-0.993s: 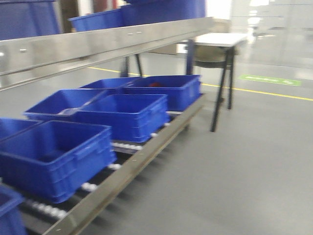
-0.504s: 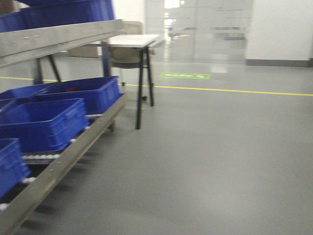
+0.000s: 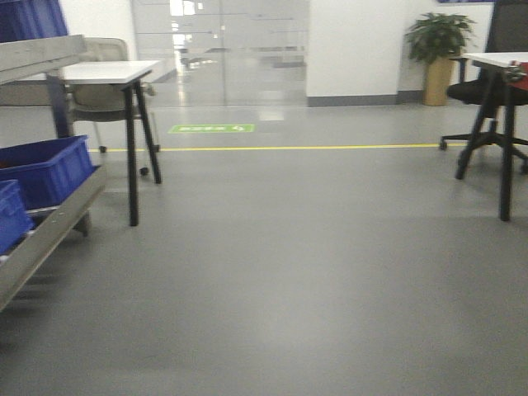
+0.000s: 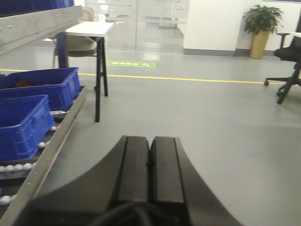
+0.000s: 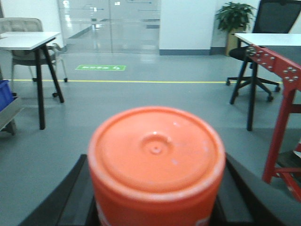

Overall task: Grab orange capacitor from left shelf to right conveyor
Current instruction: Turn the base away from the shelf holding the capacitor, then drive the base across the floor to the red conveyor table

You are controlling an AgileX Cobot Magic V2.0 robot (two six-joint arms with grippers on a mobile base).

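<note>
Shelf (image 3: 56, 224) shifted leftward in view as I turned right; right pincer (image 5: 155, 205) grips orange capacitor (image 5: 155, 148), left pincer (image 4: 149, 153) closed.

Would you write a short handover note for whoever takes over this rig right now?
Left tool: shut, empty.
Right tool: shut on the orange capacitor.
Left shelf sits at the left edge of view; the right conveyor, judging by its red bolted frame, is ahead to the right.
Done: capacitor is off the shelf.
Left: carry it to the conveyor and release.

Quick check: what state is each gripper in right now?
Left gripper: closed, holding nothing.
Right gripper: closed on the orange capacitor.
</note>
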